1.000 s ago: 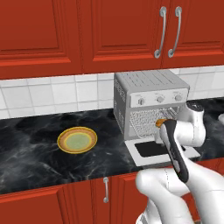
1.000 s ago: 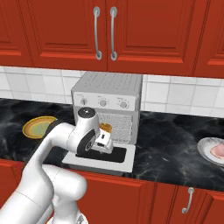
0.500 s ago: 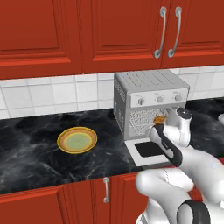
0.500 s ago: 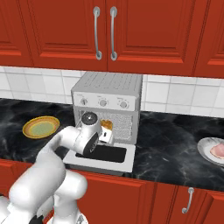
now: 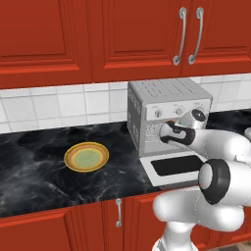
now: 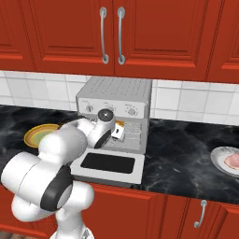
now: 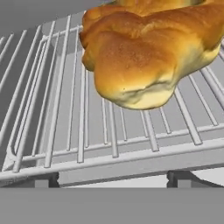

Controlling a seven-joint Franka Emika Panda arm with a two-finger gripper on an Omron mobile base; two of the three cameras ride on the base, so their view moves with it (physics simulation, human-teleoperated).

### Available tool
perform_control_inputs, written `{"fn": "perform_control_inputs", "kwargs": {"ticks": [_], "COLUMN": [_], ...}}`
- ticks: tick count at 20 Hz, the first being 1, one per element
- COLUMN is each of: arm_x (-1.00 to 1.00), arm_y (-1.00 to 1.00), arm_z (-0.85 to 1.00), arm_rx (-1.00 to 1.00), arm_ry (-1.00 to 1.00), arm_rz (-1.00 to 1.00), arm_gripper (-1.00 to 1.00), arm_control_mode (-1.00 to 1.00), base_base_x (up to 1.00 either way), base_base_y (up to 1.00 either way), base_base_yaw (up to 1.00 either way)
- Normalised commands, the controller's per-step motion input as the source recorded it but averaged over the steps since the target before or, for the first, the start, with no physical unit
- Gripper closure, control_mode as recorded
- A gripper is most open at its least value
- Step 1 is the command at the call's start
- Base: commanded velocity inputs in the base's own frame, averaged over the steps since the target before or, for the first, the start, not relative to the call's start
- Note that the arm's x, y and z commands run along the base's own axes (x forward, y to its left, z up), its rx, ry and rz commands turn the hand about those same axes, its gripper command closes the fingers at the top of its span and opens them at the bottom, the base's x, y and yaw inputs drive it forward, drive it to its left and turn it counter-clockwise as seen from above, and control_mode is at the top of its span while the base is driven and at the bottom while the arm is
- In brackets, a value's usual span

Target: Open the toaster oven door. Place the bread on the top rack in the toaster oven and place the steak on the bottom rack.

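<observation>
The toaster oven [image 5: 166,95] [image 6: 116,91] stands on the black counter. The toaster oven door [image 5: 176,166] [image 6: 108,163] is dropped flat in front of it. My gripper [image 5: 161,133] [image 6: 119,134] [image 7: 114,179] reaches into the upper part of the cavity, open, with nothing between its fingers. The golden-brown bread [image 7: 144,57] [image 6: 120,124] lies on a wire rack [image 7: 78,131] just ahead of the fingertips [image 7: 46,179]; it looks like the top rack. The pinkish steak [image 6: 232,161] rests on a white-grey plate [image 6: 218,161] at the far right of the counter.
A yellow-rimmed, green-centred plate [image 5: 87,157] [image 6: 39,135] sits on the counter left of the oven. Red cabinets hang above and stand below the counter, and a white tiled wall runs behind it.
My hand has risen from in front of the lowered door and pushed forward into the oven's mouth. The jaws were closed on the bread earlier and have since opened.
</observation>
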Motion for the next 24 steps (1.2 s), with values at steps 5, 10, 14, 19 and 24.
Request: {"fn": "perform_control_inputs", "kwargs": {"ticks": [5, 10, 14, 19, 24], "arm_x": [0.35, -0.53, -0.15, 0.03, 0.05], "arm_y": [-0.18, -0.43, -0.14, 0.0, -0.04], "arm_z": [0.01, 0.0, -0.13, -0.24, -0.01], "arm_rx": [0.03, 0.04, 0.06, 0.04, 0.08], "arm_ry": [0.0, 0.0, 0.0, 0.01, -0.2], "arm_rz": [-0.07, -0.19, -0.24, -0.2, 0.04], "arm_gripper": [-1.0, -1.0, -1.0, -1.0, -1.0], "arm_control_mode": [-1.0, -1.0, -1.0, -1.0, -1.0], "base_base_x": [0.0, 0.0, 0.0, 0.0, 0.0], "base_base_y": [0.0, 0.0, 0.0, 0.0, 0.0], "base_base_yaw": [0.0, 0.0, 0.0, 0.0, 0.0]}}
